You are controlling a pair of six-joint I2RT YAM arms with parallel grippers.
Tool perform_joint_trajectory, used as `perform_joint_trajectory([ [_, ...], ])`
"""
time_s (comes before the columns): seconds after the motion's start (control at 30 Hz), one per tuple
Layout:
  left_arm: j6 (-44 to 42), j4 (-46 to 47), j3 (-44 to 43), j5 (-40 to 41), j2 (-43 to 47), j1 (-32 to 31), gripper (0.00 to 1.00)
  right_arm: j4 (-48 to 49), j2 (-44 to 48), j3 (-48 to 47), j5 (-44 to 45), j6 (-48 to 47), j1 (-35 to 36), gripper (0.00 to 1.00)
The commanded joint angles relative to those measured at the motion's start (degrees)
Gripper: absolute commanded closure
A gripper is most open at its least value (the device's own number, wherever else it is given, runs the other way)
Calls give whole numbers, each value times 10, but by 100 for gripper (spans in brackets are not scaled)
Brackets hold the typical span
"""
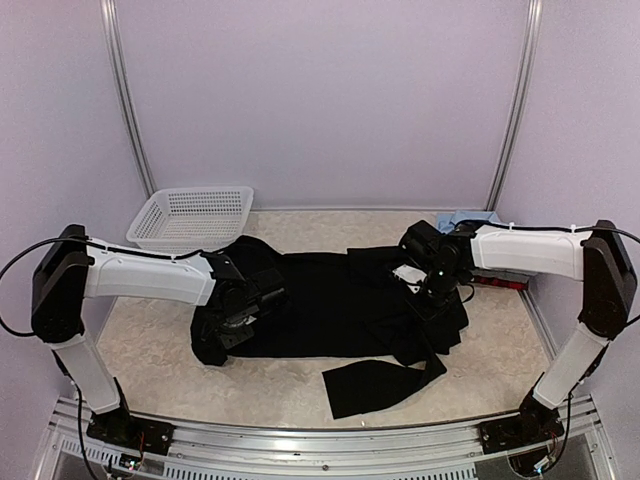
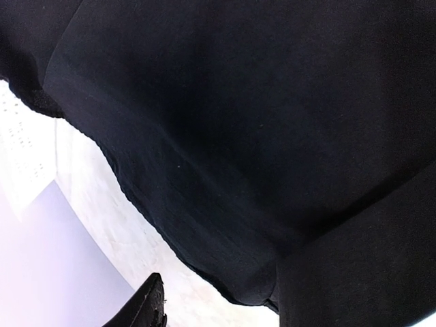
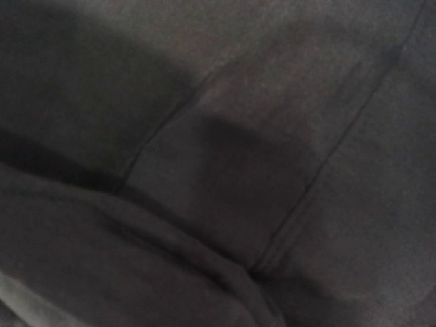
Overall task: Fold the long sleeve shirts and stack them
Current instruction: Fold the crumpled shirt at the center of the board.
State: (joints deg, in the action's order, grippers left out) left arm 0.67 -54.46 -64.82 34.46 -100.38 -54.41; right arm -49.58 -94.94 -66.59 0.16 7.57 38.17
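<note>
The large black long sleeve shirt [image 1: 330, 305] lies spread across the middle of the table, with one sleeve [image 1: 375, 385] trailing toward the front. My left gripper [image 1: 240, 318] is at its bunched left end. In the left wrist view one finger [image 2: 150, 303] stands free of the black cloth [image 2: 259, 136], with bare table between them, so the jaws are apart. My right gripper [image 1: 432, 295] is sunk into the shirt by the collar. Black fabric [image 3: 225, 170] fills the right wrist view and hides the fingers; its creases run together where they pinch.
A white mesh basket [image 1: 190, 215] stands at the back left. A light blue shirt [image 1: 465, 218] lies bunched at the back right behind the right arm. A strip of red [image 1: 500, 282] shows below that forearm. Purple walls close in the table.
</note>
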Motion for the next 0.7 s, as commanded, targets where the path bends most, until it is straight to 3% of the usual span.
perform_joint_trajectory([
  [0.0, -18, 6, 8, -3, 23, 15, 46, 1, -3, 7, 6, 6, -14, 100],
  [0.67, -23, 12, 26, 59, 14, 65, 45, 0, -7, -4, 0, 1, -17, 100],
])
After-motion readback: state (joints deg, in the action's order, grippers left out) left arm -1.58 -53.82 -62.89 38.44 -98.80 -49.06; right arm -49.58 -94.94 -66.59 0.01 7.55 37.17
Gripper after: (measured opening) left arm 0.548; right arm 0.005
